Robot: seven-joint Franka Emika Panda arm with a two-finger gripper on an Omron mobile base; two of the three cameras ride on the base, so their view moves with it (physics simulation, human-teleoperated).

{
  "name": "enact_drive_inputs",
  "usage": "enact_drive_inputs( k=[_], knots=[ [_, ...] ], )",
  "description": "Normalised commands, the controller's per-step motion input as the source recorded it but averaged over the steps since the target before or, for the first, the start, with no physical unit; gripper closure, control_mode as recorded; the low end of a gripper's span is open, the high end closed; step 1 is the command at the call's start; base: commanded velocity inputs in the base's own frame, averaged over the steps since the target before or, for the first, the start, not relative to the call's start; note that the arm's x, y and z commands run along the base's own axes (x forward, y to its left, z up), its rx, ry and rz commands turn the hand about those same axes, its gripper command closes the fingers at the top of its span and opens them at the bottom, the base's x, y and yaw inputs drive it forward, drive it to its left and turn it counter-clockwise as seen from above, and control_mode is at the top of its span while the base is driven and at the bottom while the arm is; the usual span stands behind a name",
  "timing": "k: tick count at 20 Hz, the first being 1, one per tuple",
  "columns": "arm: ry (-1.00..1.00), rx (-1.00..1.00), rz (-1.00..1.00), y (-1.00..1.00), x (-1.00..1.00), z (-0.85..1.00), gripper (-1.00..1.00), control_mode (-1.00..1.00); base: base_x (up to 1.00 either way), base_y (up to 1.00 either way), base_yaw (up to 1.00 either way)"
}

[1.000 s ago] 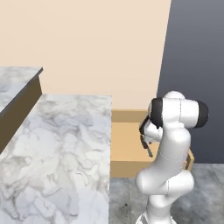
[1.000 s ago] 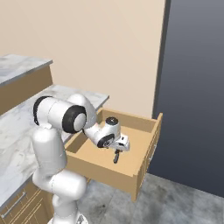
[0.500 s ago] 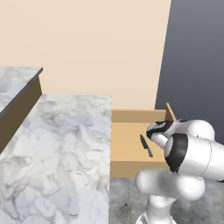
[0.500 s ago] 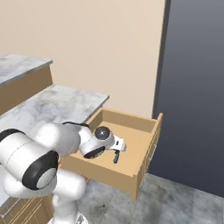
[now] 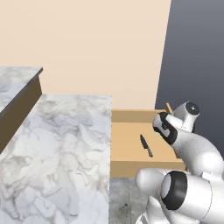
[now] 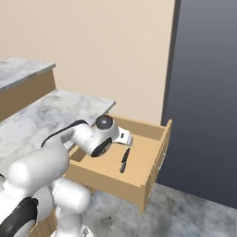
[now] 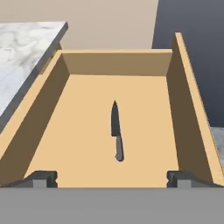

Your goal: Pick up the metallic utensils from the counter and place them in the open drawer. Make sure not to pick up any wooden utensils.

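White arm folds low, tool (image 7: 112, 177) spread wide over knife (image 7: 116, 130) in drawer (image 7: 188, 109).

Simulated kitchen, veined marble counter (image 5: 57, 153), open wooden drawer (image 7: 183, 96), knife (image 7: 116, 130) inside, peach wall (image 5: 96, 43)

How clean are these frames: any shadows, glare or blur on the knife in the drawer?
Hand view: knife sharp, no cast shadow, drawer flatly lit, no glare. Left base view: knife small but readable, arm close to the lens, marble counter soft-textured. Right base view: knife crisp, even light, dark panel behind shows no reflections.
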Motion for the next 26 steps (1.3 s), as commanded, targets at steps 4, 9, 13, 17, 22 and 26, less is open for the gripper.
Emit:
enact_drive_inputs(
  k=[4,9,13,17,22,26],
  knots=[
    [0.06,0.0,0.0,0.0,-0.39,0.89,-1.0,-1.0,0.0,0.0,0.0],
    [-0.01,0.0,-0.01,0.06,-0.69,0.71,-1.0,-1.0,0.0,0.0,0.0],
    [0.0,0.02,-0.06,0.12,-0.55,0.65,-1.0,-1.0,0.0,0.0,0.0],
    [0.0,0.04,-0.01,0.21,-0.38,0.47,-1.0,-1.0,0.0,0.0,0.0],
    [0.0,0.01,0.0,0.24,-0.24,0.15,-1.0,-1.0,0.0,0.0,0.0],
    [-0.02,0.0,0.0,0.37,-0.31,0.12,-1.0,-1.0,0.0,0.0,0.0]
  ],
)
